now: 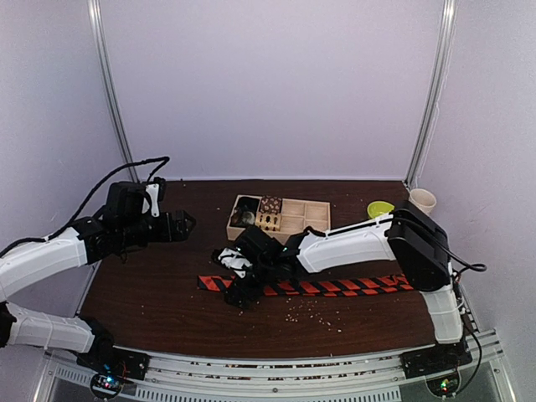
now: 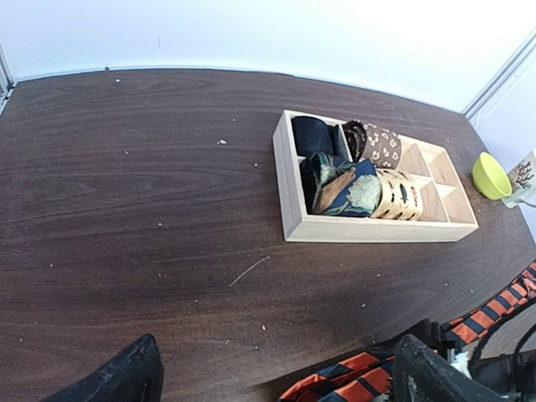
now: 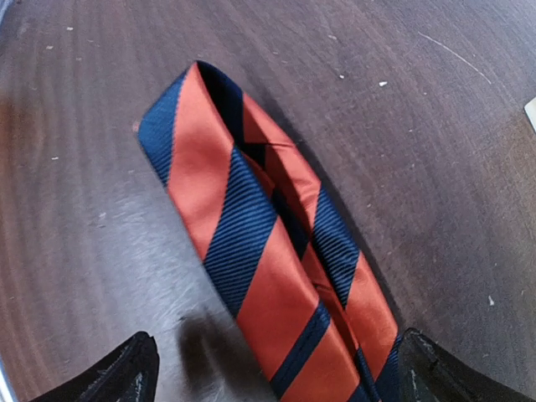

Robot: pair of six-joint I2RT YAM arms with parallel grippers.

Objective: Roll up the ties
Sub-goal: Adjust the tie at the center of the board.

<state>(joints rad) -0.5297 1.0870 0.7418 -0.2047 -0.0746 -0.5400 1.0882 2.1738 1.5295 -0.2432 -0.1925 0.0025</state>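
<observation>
Occlusions and cropping
The right gripper is covering part of the tie in the top view; the tie is running off the right wrist view's bottom edge; the cup is being cropped in the left wrist view.

Right gripper: striped tie directly below; tabletop free either side. Left gripper: free tabletop ahead; wooden compartment tray ahead-right.

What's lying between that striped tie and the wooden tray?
Only bare tabletop with pale specks lies between tie and tray, seen in the left wrist view.
</observation>
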